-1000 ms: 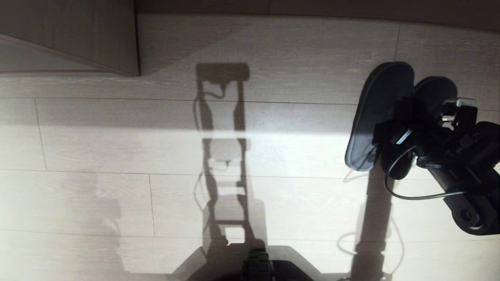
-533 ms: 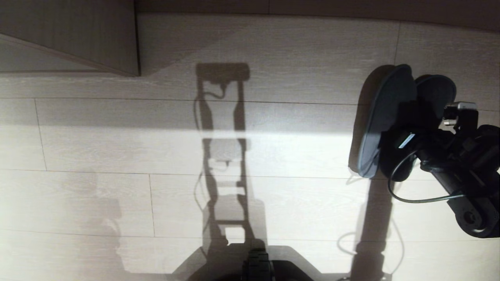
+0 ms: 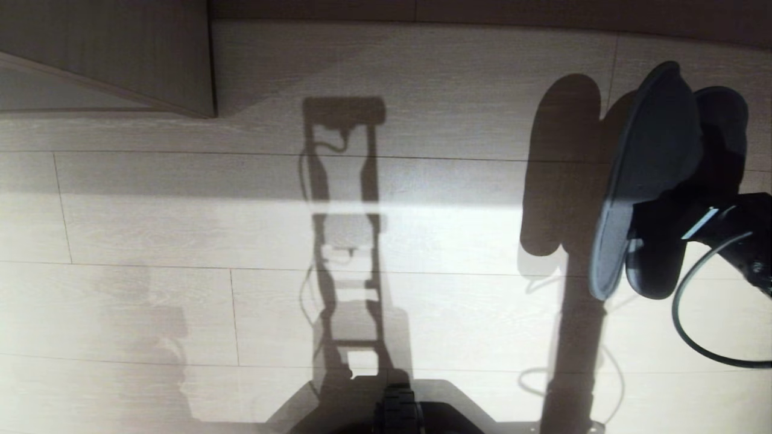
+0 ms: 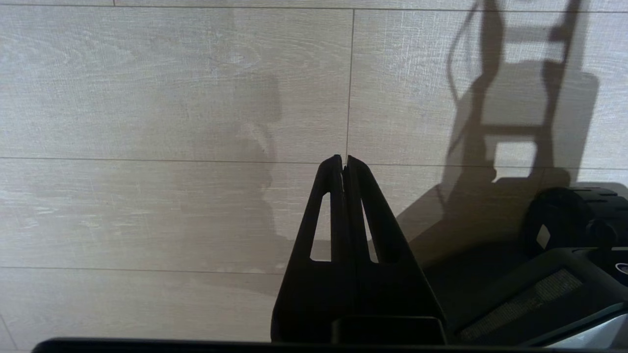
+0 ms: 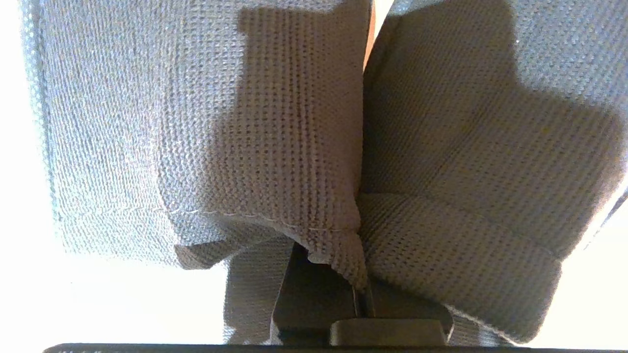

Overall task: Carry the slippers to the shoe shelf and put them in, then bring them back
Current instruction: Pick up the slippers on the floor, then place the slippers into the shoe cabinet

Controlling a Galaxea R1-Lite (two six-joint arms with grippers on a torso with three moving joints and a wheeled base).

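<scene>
Right hand (image 3: 654, 241) clamps both slippers (image 3: 654, 175) by toe bands, clear of floor (image 3: 181, 211); carry step; next: drive to shelf, grip kept tight

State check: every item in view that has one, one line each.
slippers: pair pinched together, held on edge, off the floor, shadow cast below.
right gripper: shut on the slippers' fabric bands, at the right edge of the head view.
left gripper: shut, empty, pointing at bare floor, out of the head view.
wooden cabinet: standing on the floor at far left, only a corner in view.
</scene>
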